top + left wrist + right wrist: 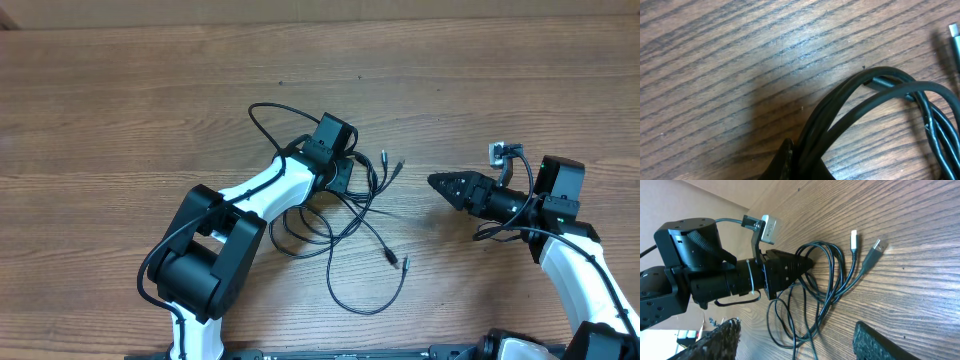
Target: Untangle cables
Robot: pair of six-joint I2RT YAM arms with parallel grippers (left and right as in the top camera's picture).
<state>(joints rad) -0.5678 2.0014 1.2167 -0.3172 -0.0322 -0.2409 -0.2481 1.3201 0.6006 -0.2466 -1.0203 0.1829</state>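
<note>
Left claw [803, 265] clenched on a bundle of the cables [887, 75], whose strands leave its tip and loop over the desk [120, 120] ahead of and beneath it. Two plug ends [854, 239] lie just beyond that tip. Right claw [437, 182] released, fingers spread wide, nothing between them, tangle ahead of it, untouched

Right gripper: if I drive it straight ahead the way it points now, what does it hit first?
Most likely the two plug ends of the cables, past a stretch of bare table. The left gripper sits just behind them. Height is unclear, so it could pass over.
</note>
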